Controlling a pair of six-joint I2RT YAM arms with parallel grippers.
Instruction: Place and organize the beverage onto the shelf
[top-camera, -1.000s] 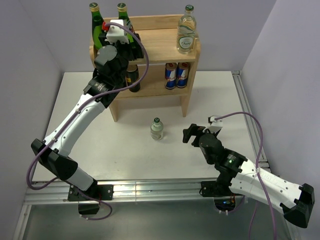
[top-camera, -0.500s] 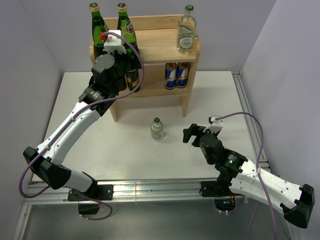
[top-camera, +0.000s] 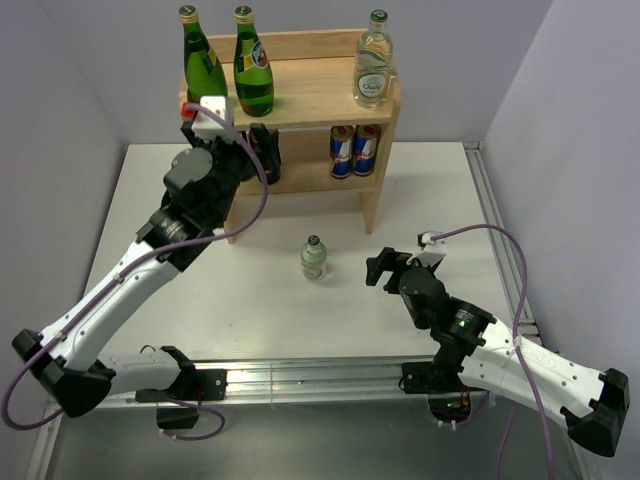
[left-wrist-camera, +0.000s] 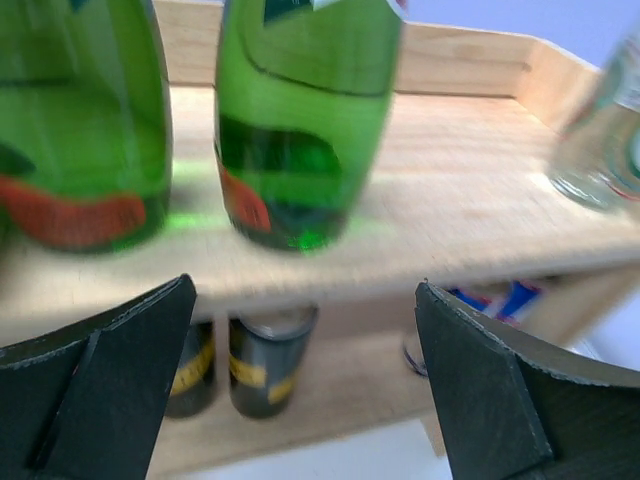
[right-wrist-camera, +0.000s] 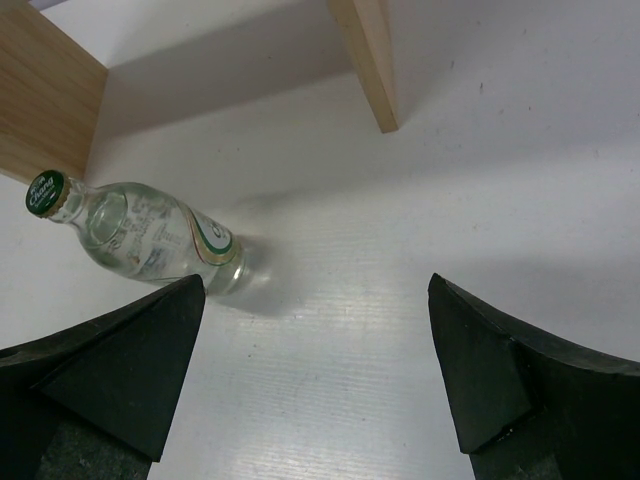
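Green bottles: two stand upright, side by side, at the left end of the shelf top board; you keep like kinds together, I judge.
Small clear bottle: upright on the table before the shelf, not yet placed.
Left gripper: your jaws are wide and empty, just before the shelf's front edge.
Right gripper: wide, empty, facing the small clear bottle, apart from it.

We see bright, even light from above. The shelf casts a soft shadow on the white table. In the left wrist view, motion blur smears the green bottles. The overhead view is sharp, and its near metal rail glints.
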